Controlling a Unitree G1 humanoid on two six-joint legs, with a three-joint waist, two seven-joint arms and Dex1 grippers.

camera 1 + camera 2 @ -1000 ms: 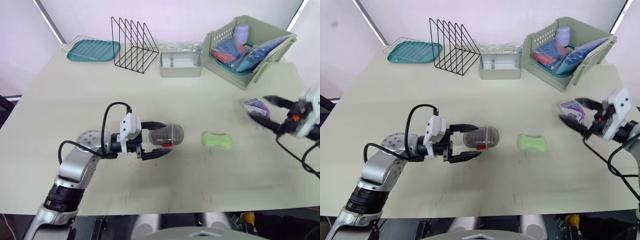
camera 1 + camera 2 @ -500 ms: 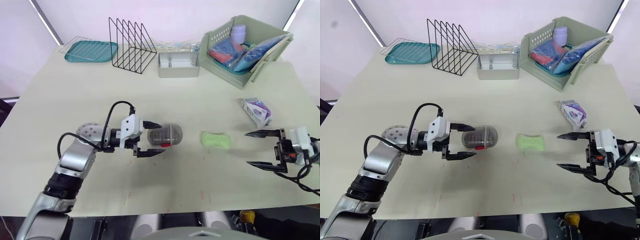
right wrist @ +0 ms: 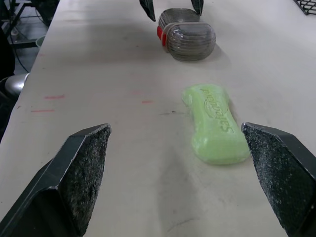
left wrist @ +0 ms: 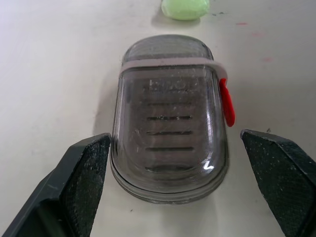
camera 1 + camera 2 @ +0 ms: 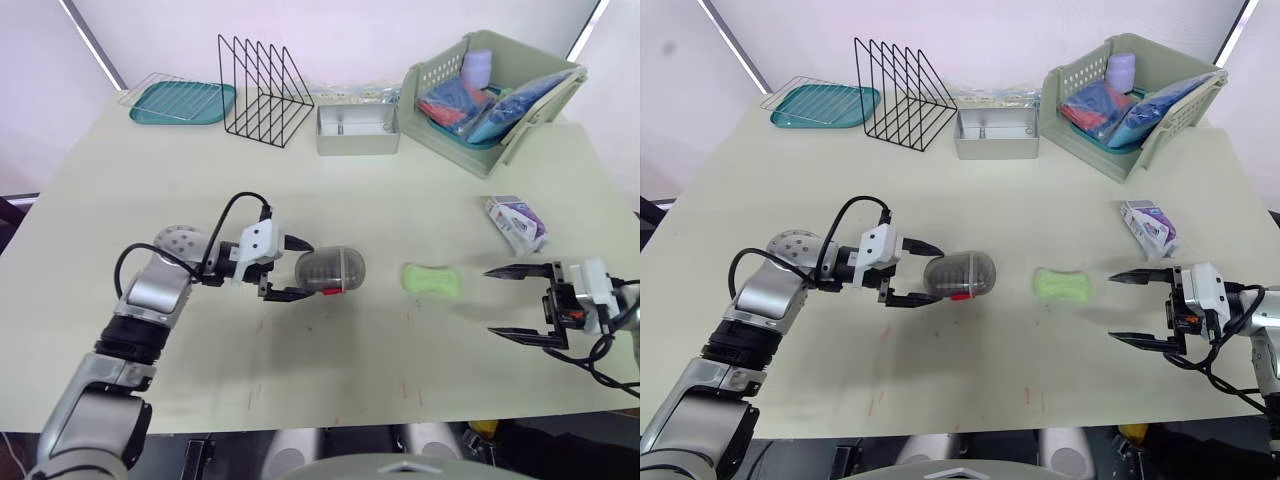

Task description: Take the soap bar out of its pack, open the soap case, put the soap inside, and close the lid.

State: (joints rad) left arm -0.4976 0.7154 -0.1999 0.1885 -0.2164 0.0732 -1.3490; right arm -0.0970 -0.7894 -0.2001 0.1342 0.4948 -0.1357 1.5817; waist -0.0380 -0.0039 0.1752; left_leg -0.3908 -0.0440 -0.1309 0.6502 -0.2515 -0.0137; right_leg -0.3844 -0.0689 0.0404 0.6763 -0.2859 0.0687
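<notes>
At 10 o'clock on the table [image 5: 420, 190] I see a teal tray [image 5: 180, 101], and a black wire rack [image 5: 265, 90] just to its right. Nearer me, the left gripper [image 5: 312, 269] reaches in from 9 o'clock with its jaws spread, one finger on either side of the left end of the soap case [image 5: 335, 269]. The case lies on its side near the table's middle with its lid shut. The left wrist view adds detail the head camera cannot give me: a pale band around the smoky clear shell, ridges inside, and a red clasp on one side. There is open table between that side and the finger. The other finger sits so close that I cannot tell whether it touches. At 12 o'clock a grey metal tray [image 5: 358, 130] stands against the far edge. The green soap bar [image 5: 434, 280] lies bare on the table at 3 o'clock of the case, apart from it. The right wrist view shows raised lettering on its top face. At 1 o'clock sits the green basket [image 5: 440, 75] of packets. The purple-and-white pack [image 5: 516, 221] lies at 2 o'clock of the soap. The right gripper [image 5: 490, 301] hangs at 3 to 4 o'clock of the soap, jaws wide apart, holding nothing and pointing at the bar.
</notes>
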